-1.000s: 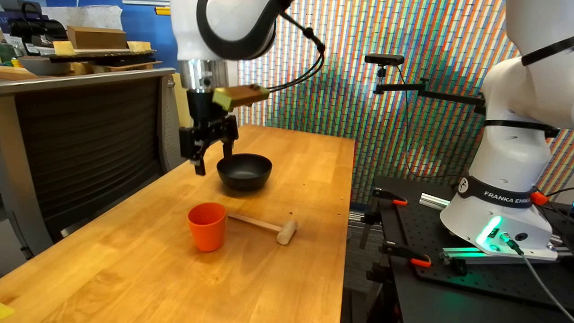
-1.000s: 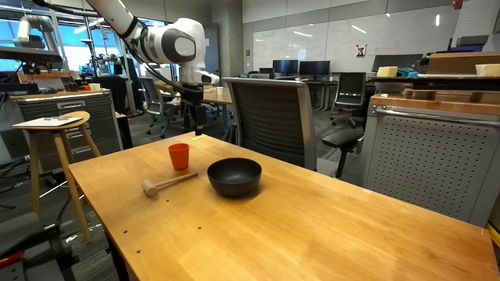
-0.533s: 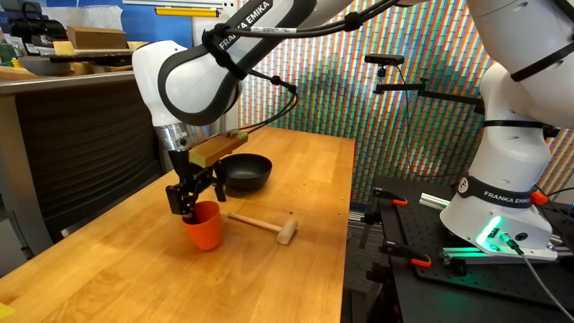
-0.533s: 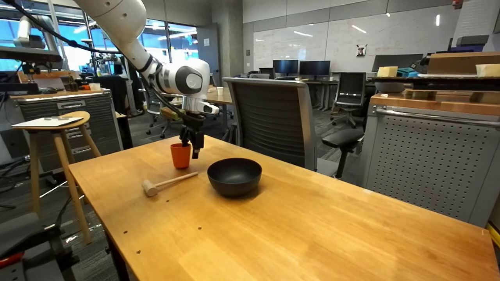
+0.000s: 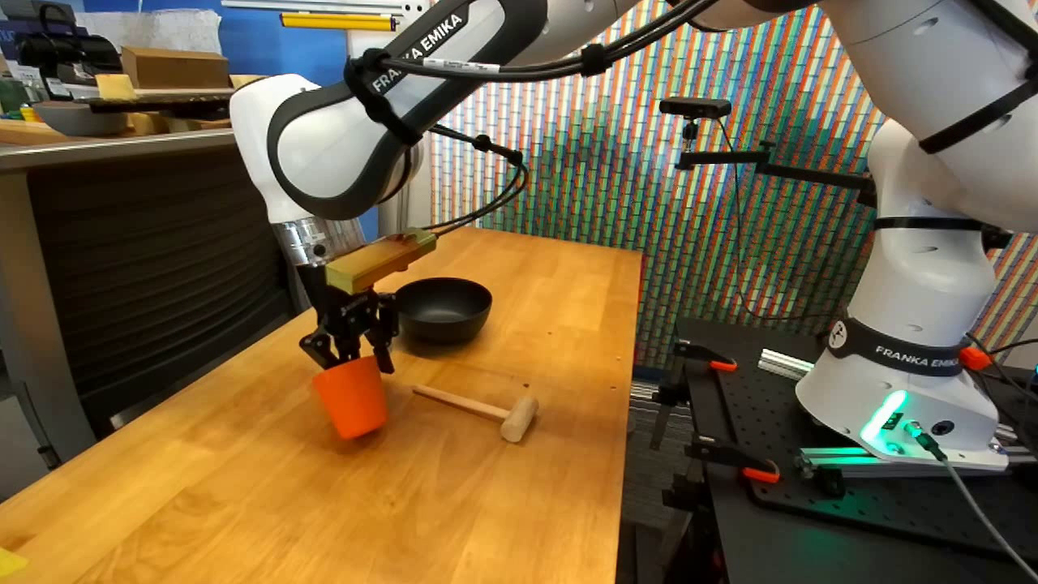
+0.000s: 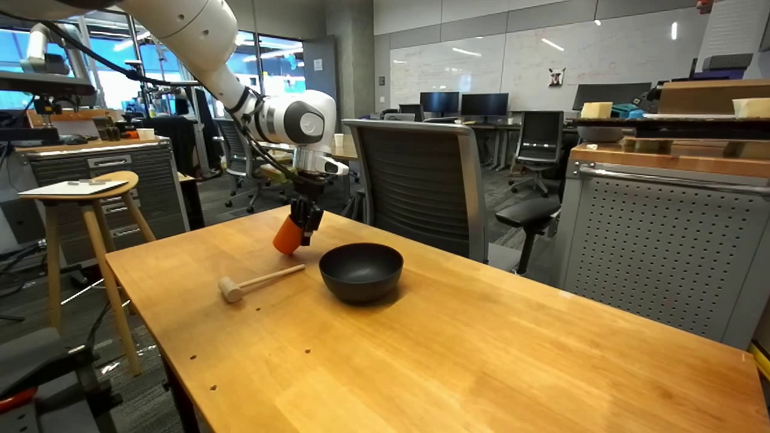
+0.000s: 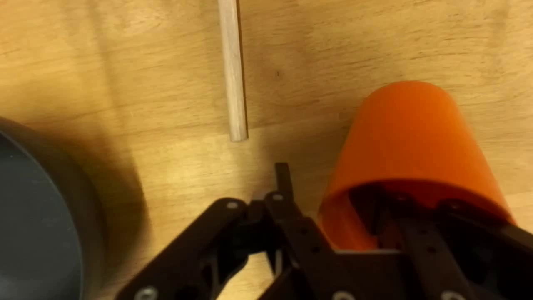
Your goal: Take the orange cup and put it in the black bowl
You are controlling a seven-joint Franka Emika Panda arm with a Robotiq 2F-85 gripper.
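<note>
The orange cup (image 5: 353,397) leans over in both exterior views, its mouth toward my gripper (image 5: 370,361). One finger reaches inside the cup (image 7: 408,133); its tip is hidden there. The other finger (image 7: 283,179) stands outside the wall, with a strip of table visible between it and the cup. The jaws are partly closed but still apart, and I see no firm grip. Whether the cup's base touches the table is unclear. The black bowl (image 6: 361,291) stands upright close by, beyond the outer finger; part of it shows at the left of the wrist view.
A small wooden mallet (image 5: 519,418) lies on the table (image 6: 481,361) near the cup, its handle end (image 7: 237,125) between cup and bowl in the wrist view. An office chair (image 6: 415,186) stands against the table's edge.
My gripper came down from above the table to the cup, and one finger went inside. Its jaws then drew closer together. The cup, upright before, has tipped and shifted slightly. Bowl and mallet stayed put.
</note>
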